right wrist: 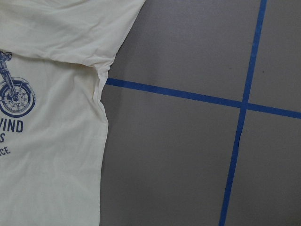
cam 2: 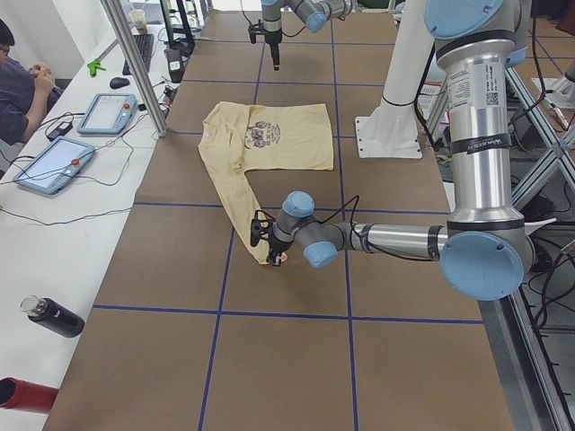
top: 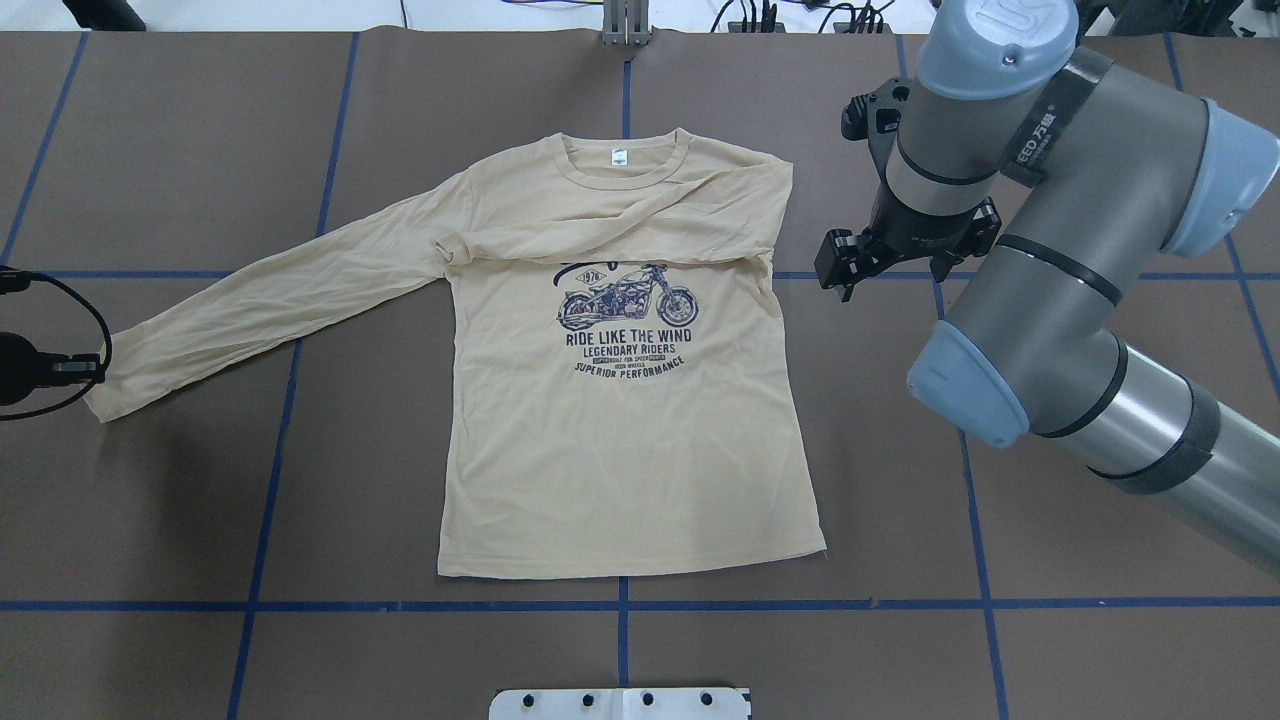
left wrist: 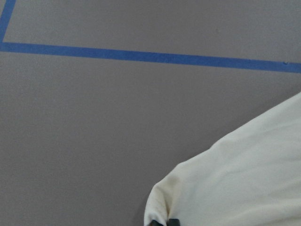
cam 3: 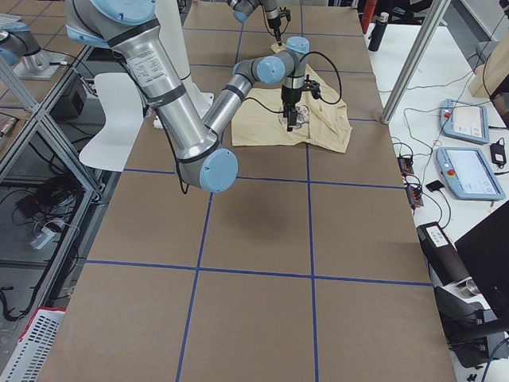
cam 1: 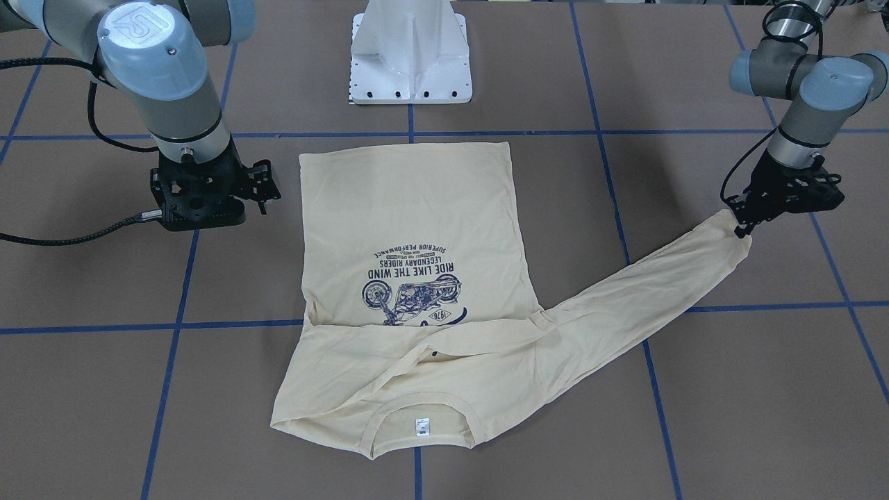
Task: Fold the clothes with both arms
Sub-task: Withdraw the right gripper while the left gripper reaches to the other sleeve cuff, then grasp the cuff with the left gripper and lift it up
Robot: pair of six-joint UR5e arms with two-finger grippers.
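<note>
**Robotics lab set up for bench trials**

Two grey-and-silver jointed robot arms (cam 2: 476,135) reach over a broad brown table (top: 150,500) gridded with blue tape lines (top: 800,605), a white metal pedestal base (cam 1: 411,52) at its edge. Alongside, a white side bench (cam 2: 54,269) holds two pale-blue touchscreen control tablets (cam 2: 108,112) and cables, with a person (cam 2: 18,81) seated there. Aluminium frame posts (cam 2: 135,63) stand at the bench.

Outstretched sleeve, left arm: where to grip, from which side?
Grip the cuff, the free end of the sleeve, from above on the robot's left. The sleeve lies flat and straight out from the shirt, so its end swings over freely. The left end effector looks pinched on it.
</note>
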